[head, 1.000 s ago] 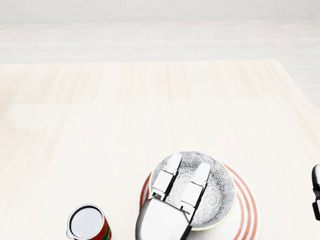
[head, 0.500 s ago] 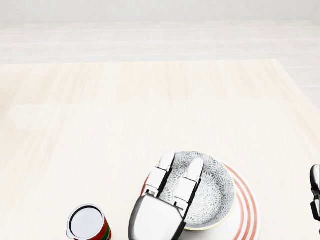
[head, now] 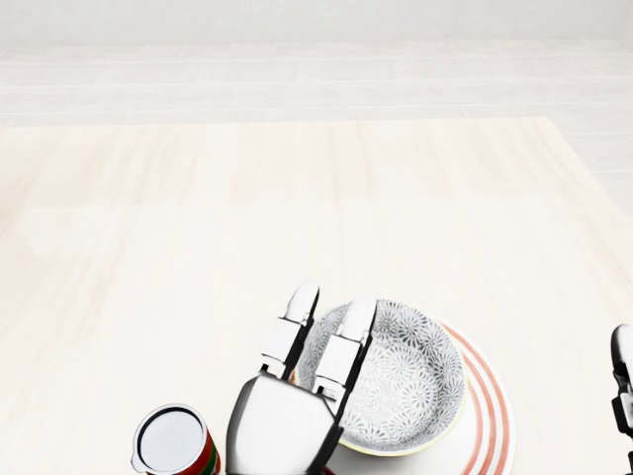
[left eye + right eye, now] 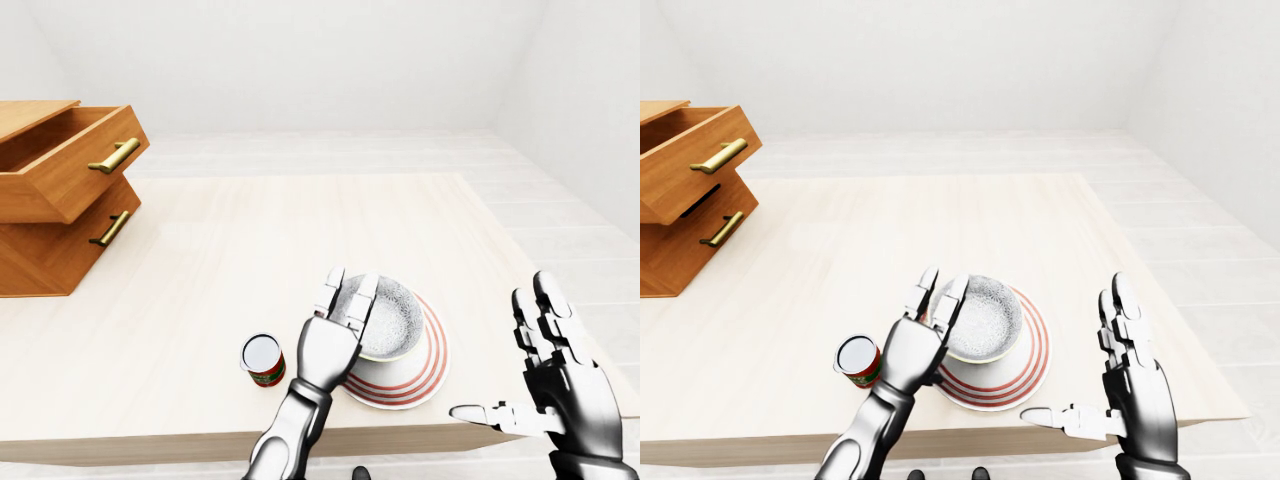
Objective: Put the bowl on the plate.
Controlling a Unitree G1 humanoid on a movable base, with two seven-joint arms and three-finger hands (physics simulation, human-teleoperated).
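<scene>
The bowl (image 3: 396, 381) sits on the striped plate (image 3: 485, 411). The left hand (image 3: 297, 386), fingers wide, rests at its nine o'clock edge.

— That bowl (image 3: 401, 381) is grey and white, a flower pattern all over, with a pale yellowish rim.

— And the plate (image 3: 485, 416) is white with red rings. The can (image 4: 264, 359) is red with a green band; the tabletop (image 4: 250, 240) is pale wood, the drawers (image 4: 60, 190) orange-brown with brass handles.
</scene>
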